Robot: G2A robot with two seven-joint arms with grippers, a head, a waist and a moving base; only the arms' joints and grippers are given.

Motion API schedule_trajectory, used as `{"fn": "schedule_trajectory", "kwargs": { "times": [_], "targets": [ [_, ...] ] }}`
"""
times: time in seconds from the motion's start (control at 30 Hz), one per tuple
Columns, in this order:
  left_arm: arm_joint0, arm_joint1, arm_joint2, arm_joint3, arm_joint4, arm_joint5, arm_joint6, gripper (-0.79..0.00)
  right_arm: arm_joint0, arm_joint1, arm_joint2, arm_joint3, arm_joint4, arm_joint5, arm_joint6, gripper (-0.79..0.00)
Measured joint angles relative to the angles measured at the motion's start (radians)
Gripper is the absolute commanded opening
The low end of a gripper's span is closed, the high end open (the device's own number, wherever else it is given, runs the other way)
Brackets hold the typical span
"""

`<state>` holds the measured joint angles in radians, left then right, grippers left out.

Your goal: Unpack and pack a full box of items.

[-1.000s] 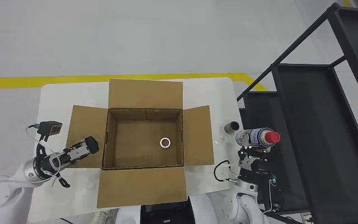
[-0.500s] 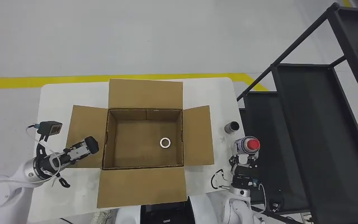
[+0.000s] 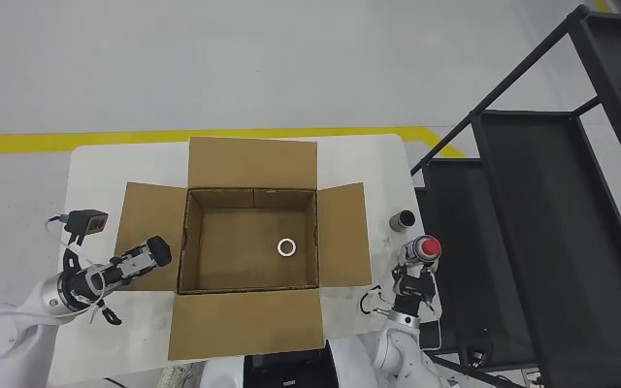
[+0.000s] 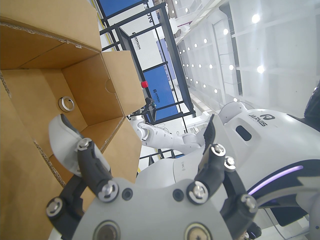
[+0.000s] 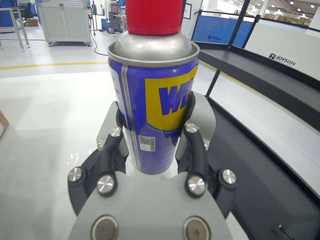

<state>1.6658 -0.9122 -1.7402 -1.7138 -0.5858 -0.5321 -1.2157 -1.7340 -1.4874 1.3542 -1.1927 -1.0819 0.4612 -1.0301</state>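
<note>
Spray can [image 3: 424,249] swung upright, right gripper [image 5: 156,117] clamping

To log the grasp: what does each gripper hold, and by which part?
The right gripper holds the spray can by the middle of its body. The left gripper holds nothing.

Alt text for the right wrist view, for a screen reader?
The right gripper is shut on a blue-and-yellow spray can with a red cap, its fingers gripping around the middle, close to the camera. Behind it are the white table and a black metal rack.
</note>
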Motion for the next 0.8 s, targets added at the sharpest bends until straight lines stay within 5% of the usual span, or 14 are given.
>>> {"fn": "schedule_trajectory", "kwargs": {
  "times": [0.77, 0.8],
  "targets": [
    [0.0, 0.0, 0.0, 0.0, 0.0, 0.0, 0.0, 0.0, 0.106, -0.024, 0.037, 0.156, 0.117, -0.107, 0.014, -0.776],
    [0.0, 0.0, 0.0, 0.0, 0.0, 0.0, 0.0, 0.0, 0.107, -0.025, 0.038, 0.158, 0.118, -0.108, 0.014, -0.536]
  ]
}}
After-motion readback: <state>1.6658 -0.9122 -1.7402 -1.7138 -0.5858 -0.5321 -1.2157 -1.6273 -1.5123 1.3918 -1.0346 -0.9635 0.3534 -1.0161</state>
